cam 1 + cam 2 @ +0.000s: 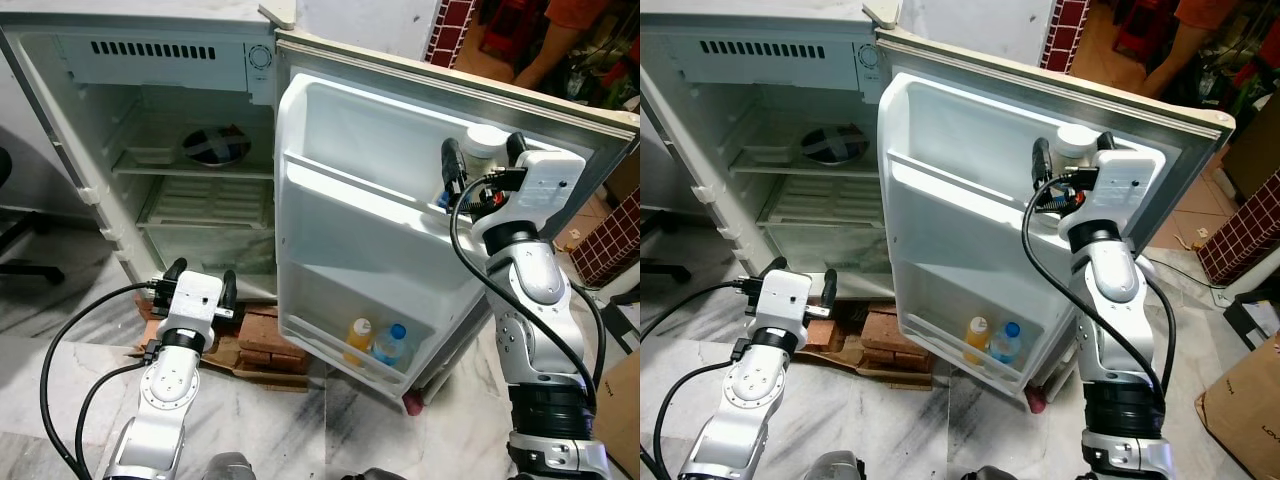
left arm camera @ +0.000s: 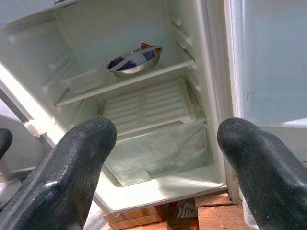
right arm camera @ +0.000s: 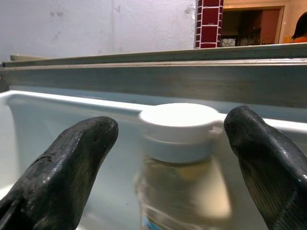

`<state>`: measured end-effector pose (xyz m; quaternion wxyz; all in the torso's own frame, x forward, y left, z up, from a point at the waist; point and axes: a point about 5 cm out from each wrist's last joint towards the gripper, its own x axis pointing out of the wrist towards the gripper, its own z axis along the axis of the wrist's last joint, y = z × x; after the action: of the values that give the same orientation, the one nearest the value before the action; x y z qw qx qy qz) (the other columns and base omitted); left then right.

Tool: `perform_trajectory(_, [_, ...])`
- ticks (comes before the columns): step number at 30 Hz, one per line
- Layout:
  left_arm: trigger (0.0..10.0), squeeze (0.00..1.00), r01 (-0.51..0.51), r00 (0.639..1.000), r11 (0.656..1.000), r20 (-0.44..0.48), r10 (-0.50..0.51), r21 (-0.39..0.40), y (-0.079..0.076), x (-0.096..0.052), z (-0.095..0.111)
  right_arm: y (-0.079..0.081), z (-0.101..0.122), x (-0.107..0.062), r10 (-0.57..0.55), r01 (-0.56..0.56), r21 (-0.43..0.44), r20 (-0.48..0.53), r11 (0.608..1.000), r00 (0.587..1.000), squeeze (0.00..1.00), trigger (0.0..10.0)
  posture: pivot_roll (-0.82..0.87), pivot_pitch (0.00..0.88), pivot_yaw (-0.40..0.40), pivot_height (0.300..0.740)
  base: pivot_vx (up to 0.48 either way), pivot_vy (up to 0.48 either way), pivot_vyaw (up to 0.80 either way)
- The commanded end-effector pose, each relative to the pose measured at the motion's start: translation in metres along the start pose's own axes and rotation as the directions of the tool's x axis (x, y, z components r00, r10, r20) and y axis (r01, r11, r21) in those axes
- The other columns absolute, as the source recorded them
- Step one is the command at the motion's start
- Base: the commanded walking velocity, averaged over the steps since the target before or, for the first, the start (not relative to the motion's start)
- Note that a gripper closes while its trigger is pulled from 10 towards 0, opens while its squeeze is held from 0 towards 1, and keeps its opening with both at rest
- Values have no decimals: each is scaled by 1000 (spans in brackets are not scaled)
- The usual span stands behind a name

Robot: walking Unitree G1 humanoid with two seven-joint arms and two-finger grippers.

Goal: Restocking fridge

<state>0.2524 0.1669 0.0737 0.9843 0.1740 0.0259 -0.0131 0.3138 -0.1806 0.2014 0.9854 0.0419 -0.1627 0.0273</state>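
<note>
Looking down through the left eye view: fridge (image 1: 60, 120) stands open, its door (image 1: 330, 250) swung toward the robot. Right hand (image 1: 483, 165) is raised at the upper door shelf (image 1: 350, 185), fingers set wide on either side of a white-capped bottle (image 1: 484, 141). Left hand (image 1: 200, 285) hangs low near the fridge foot, open wide and empty. Lower door shelf (image 1: 340, 350) already holds an orange drink bottle (image 1: 359, 338) and a blue-capped bottle (image 1: 392, 344). A metal bowl (image 1: 214, 146) sits on an inner shelf.

Right eye view: same layout; bricks (image 1: 885, 345) lie under the fridge base.

Left wrist view: both fingers (image 2: 72, 167) spread, nothing between them, aimed at the clear crisper drawer (image 2: 158, 151).

Right wrist view: white cap (image 3: 178, 122) centred between the fingertips (image 3: 72, 158); whether either pad touches the bottle I cannot tell. Pale liquid fills the body below the cap.

Judgement: full, so fairly heavy; plastic wall likely smooth and slightly yielding. Best hold is on the body just under the cap, not the cap itself, keeping it upright.
</note>
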Motion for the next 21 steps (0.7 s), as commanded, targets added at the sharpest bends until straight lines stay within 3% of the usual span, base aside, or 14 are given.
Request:
perform_trajectory(1, [10000, 0, -3, 1000, 1000, -8, 3, 0, -1, 1, 0, -12, 18, 7, -64, 64, 1, 70, 998, 995, 1000, 10000, 109, 45, -56, 740, 0, 0, 0])
perform_trajectory(13, [10000, 0, -12, 1000, 1000, -13, 12, -1, 0, 1, -1, -18, 28, 13, -93, 94, -7, 112, 996, 989, 1000, 10000, 109, 44, -54, 740, 0, 0, 0])
perform_trajectory(21, [10000, 0, -14, 1000, 1000, -21, 15, 3, 1, 1, -2, -43, 34, 2, -244, 269, -157, 161, 950, 956, 1000, 10000, 107, 46, -54, 740, 0, 0, 0])
